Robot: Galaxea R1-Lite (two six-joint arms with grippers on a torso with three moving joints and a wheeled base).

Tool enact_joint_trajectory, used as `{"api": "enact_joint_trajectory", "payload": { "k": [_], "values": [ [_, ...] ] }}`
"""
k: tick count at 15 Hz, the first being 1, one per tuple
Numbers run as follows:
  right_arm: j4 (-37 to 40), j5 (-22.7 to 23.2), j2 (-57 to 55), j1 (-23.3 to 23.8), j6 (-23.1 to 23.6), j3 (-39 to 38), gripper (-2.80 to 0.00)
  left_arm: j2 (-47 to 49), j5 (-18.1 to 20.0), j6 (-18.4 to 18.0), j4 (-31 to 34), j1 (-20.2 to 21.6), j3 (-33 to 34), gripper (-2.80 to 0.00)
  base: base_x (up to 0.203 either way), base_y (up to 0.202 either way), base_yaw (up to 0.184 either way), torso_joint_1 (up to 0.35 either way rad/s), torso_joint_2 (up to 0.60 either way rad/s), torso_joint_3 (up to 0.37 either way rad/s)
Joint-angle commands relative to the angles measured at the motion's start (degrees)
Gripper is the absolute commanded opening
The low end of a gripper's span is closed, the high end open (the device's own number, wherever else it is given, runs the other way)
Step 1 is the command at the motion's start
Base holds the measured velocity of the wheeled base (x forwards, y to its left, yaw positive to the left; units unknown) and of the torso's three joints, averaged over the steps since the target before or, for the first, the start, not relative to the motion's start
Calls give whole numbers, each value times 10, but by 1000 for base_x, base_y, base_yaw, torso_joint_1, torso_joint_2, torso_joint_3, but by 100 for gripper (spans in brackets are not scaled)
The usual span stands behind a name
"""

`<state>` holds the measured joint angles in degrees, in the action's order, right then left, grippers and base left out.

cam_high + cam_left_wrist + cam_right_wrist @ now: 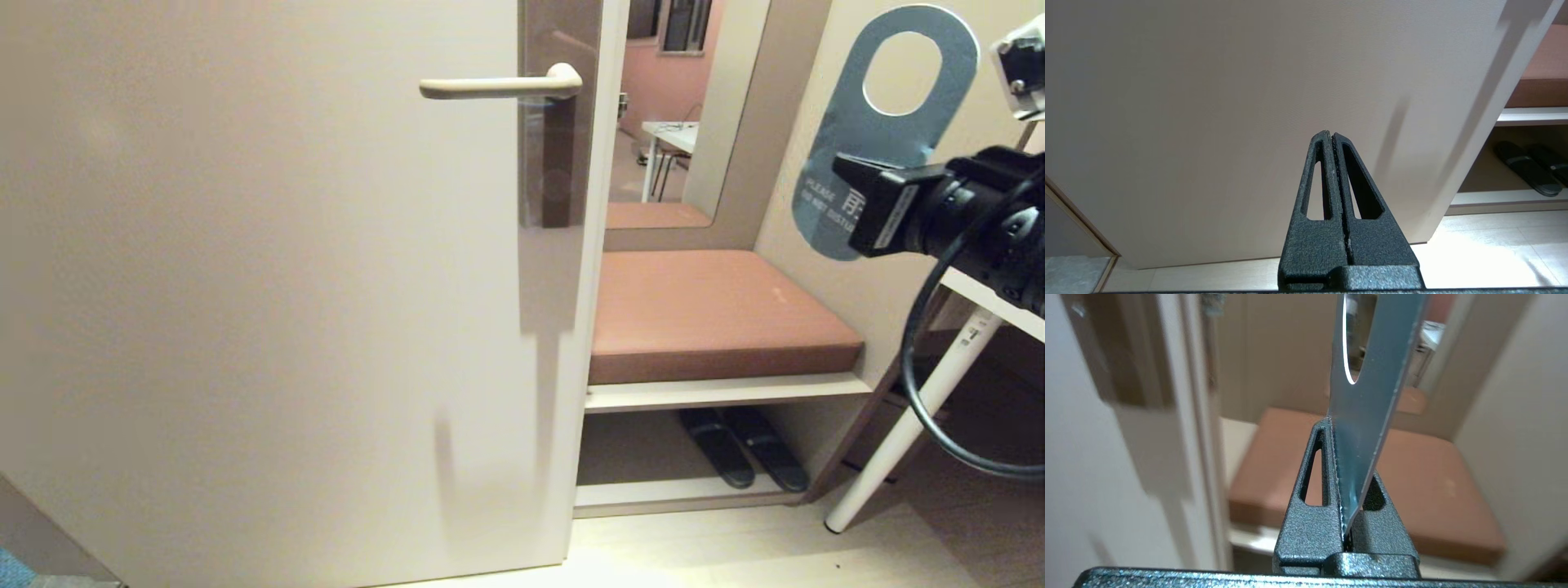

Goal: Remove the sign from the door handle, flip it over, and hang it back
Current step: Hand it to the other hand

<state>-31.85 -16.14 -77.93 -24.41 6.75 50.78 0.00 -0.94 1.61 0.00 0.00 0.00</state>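
Your right gripper [1340,477] is clamped on the lower half of the sign [878,131], held in the air well right of the handle [498,84], blue face toward you. Roll the wrist until the white side faces out, keeping the hole on top. The left gripper [1333,139] sits shut and empty, low by the door [245,286].

blue sign [849,139] upright, well right of bare door handle [498,85]
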Motion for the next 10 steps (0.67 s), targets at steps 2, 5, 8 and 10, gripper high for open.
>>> {"api": "enact_joint_trajectory", "payload": {
  "k": [2, 5, 8, 10],
  "values": [
    [-4, -1, 83, 61, 30, -82, -280, 0, 0, 0, 0, 0, 0, -280, 0, 0, 0, 0, 0, 0],
    [-3, 1, 158, 110, 44, -150, -280, 0, 0, 0, 0, 0, 0, -280, 0, 0, 0, 0, 0, 0],
    [-2, 3, 230, 148, 48, -253, -280, 0, 0, 1, 0, 0, 0, -280, 0, 0, 0, 0, 0, 0],
    [-2, 27, 288, 189, 51, -318, -280, 0, 0, 1, 0, 0, 0, -280, 0, 0, 0, 0, 0, 0]
  ]
}}
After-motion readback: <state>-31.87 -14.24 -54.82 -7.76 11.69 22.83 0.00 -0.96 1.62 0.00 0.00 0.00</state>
